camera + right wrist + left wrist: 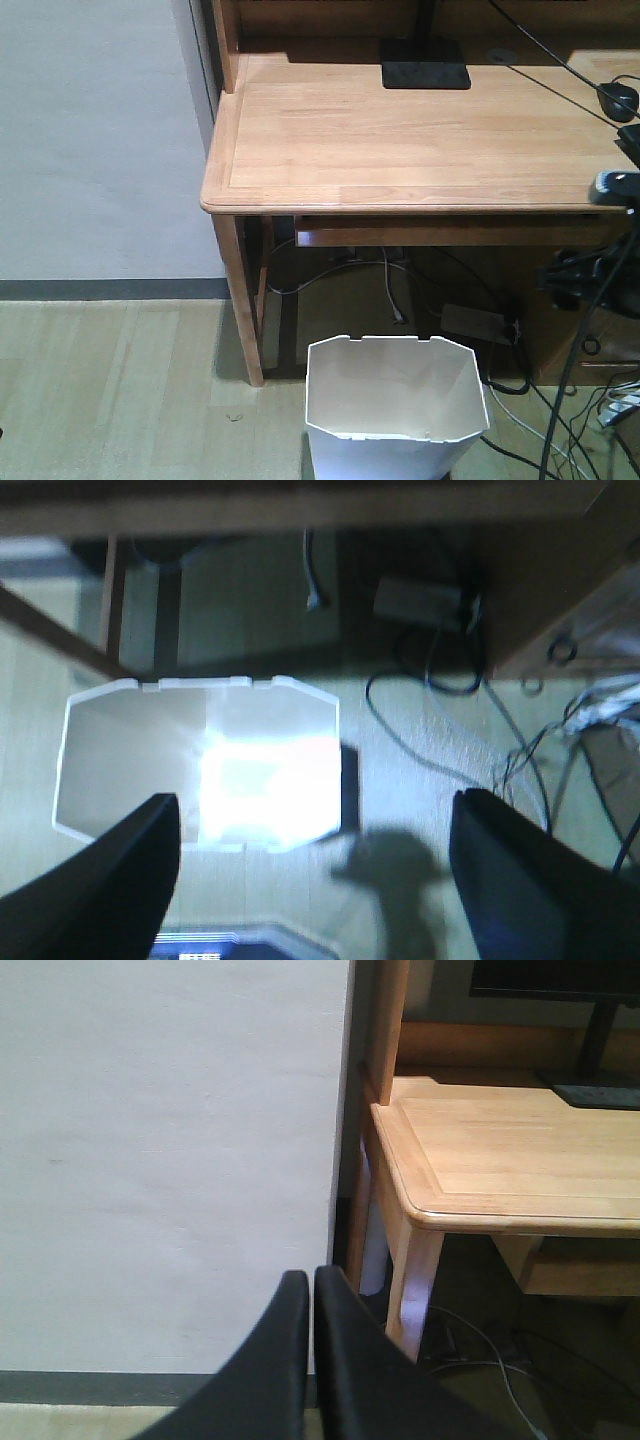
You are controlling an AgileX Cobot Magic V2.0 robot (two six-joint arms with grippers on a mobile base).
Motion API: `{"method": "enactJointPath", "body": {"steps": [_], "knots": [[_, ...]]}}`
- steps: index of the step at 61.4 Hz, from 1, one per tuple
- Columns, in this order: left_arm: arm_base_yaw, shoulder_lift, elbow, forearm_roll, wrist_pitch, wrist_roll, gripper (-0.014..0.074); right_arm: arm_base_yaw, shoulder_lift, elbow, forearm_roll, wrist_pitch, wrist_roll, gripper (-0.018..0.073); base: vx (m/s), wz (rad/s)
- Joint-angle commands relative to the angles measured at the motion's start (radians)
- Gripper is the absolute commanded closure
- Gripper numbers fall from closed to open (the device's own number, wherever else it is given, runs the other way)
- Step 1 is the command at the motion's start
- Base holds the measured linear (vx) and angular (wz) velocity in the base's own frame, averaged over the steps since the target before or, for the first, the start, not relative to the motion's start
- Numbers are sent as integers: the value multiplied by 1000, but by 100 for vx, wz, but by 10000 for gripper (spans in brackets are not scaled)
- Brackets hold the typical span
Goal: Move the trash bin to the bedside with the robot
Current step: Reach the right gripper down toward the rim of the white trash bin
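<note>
Two pincers in my feeds: the left pincer (310,1278) is pressed closed, facing the wall (160,1160). The right pincer (315,805) hangs spread wide to the right of the white trash bin (395,400), which stands on the floor (120,390) just before the bench (400,140).

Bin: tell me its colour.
The bin is white, slightly cream inside; the front view shows it best.
</note>
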Motion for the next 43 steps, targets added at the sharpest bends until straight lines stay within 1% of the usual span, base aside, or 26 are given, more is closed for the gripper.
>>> {"method": "enactJointPath", "body": {"steps": [1, 14, 29, 37, 43], "knots": [[0, -15, 14, -4, -69, -6, 602, 1, 66, -32, 52, -69, -57, 13, 0, 0], [0, -15, 14, -4, -69, -6, 602, 0, 240, -32, 142, -130, -160, 13, 0, 0], [0, -15, 14, -4, -69, -6, 602, -9, 435, -38, 148, -236, -164, 13, 0, 0], [0, -15, 14, -4, -69, -6, 602, -45, 556, -87, 144, -237, -169, 13, 0, 0], [0, -15, 14, -4, -69, -6, 602, -65, 626, -126, 139, -239, -196, 13, 0, 0]]}}
